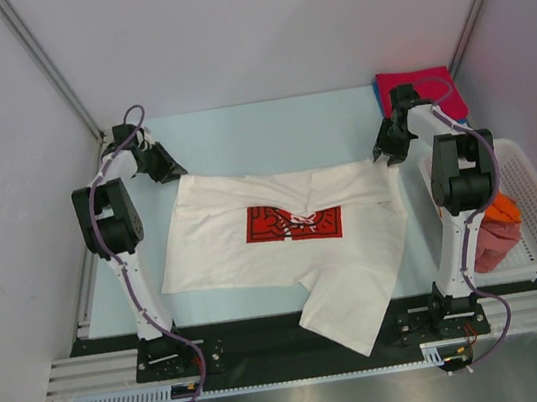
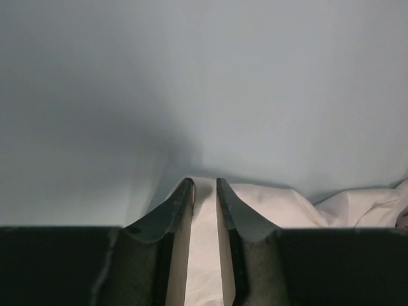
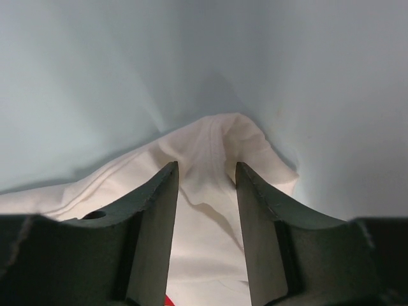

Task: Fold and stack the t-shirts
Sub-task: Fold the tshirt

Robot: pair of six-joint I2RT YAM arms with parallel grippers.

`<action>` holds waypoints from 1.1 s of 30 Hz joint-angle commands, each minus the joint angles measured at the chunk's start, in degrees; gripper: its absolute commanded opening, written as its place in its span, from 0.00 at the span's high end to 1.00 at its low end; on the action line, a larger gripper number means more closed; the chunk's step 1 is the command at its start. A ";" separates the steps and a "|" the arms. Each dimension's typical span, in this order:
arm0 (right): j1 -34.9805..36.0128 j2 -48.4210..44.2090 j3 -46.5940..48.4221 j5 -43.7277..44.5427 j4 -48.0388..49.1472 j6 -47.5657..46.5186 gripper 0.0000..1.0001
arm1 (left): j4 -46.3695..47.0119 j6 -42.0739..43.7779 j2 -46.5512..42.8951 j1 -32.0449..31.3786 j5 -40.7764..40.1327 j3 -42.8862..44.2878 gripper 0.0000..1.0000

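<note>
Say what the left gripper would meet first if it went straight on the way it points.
The left gripper would meet the white t-shirt corner between its fingers, then probably the table.

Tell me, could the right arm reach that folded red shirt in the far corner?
Probably yes: the red t-shirt lies just beyond the right gripper, nothing between them, though its fingers straddle a corner of the white t-shirt.
</note>
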 commanded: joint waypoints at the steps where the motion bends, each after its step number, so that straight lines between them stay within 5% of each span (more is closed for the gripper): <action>1: -0.15 0.59 1.85 -0.40 1.12 0.64 0.54 | 1.36 -1.05 -0.17 -0.56 2.32 1.08 0.75; 7: -0.32 1.29 2.38 2.14 1.47 0.73 0.69 | 1.28 -1.49 -0.61 -0.39 0.57 0.91 1.00; 10: -0.85 2.26 3.52 3.11 1.65 0.55 0.81 | 1.10 -2.11 -0.88 0.23 -0.13 1.43 1.00; 11: -0.94 2.78 3.61 3.20 1.82 0.64 0.96 | 1.01 -2.11 -0.88 0.40 -0.13 1.61 1.00; 12: -1.37 2.96 3.70 3.46 1.91 0.82 1.00 | 0.84 -2.28 -0.79 0.66 -0.74 2.13 1.00; 19: -1.64 -0.90 0.28 12.85 3.75 1.87 1.00 | -0.48 -1.84 -1.49 1.98 -4.43 3.81 1.00; 31: -0.94 2.78 4.13 14.09 4.46 2.32 1.00 | -1.62 -2.55 1.84 3.57 -4.00 8.19 1.00; 33: -0.85 3.49 4.75 14.01 3.68 2.31 1.00 | -2.42 -2.55 2.55 3.48 -3.30 9.25 0.91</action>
